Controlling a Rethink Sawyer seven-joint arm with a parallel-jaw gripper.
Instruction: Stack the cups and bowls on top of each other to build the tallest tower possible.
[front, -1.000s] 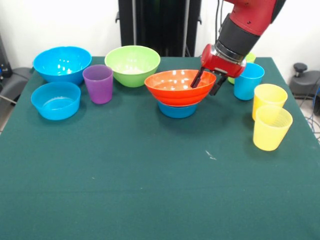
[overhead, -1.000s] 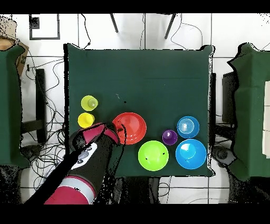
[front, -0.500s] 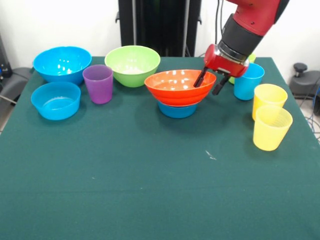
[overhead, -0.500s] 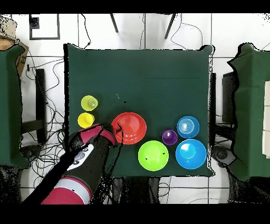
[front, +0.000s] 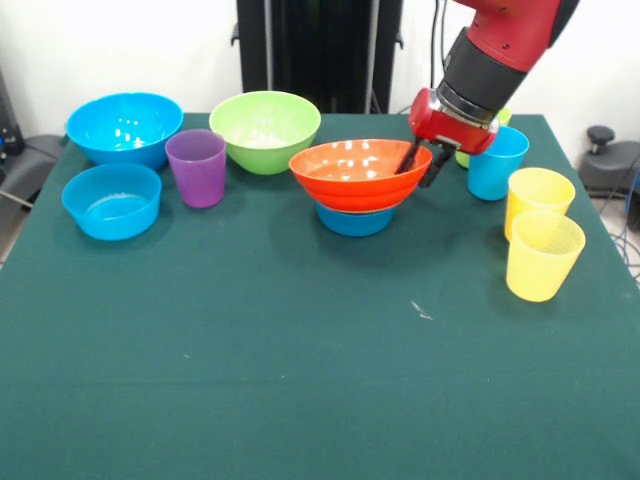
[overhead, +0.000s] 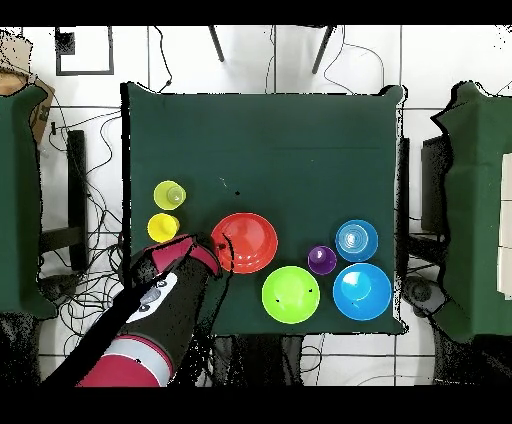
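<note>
Against half a second ago: the claw (front: 421, 165) has drawn its two dark fingers closer together at the orange bowl's (front: 350, 172) rim on the side toward the blue cup (front: 494, 162). Earlier they straddled that rim wide, one inside, one outside. Now one finger sits just inside the lip, the other just outside, though whether both press the plastic I cannot quite tell. Arm and wrist barely shifted. The bowl has not moved.

Orange bowl rests nested on a small blue bowl (front: 352, 221), middle of the tabletop (front: 300, 360), toward the back. The claw is at its rim edge, coming down at a slant from above.

Purple cup (front: 197, 167) stands alone, upright, well apart from the claw, between the lime green bowl (front: 265, 130) and the second small blue bowl (front: 111, 200). Large blue bowl (front: 124, 127) at the back corner beyond it.

On the claw's other side: the blue cup just beside the wrist, a sliver of lime green cup (front: 500, 116) behind the arm, two yellow cups (front: 540, 235) close together, nearer the front edge.

Overhead: claw (overhead: 213, 248) meets the orange bowl's (overhead: 247, 242) edge on the yellow cups' (overhead: 166, 210) side; fingers too small to read there.
</note>
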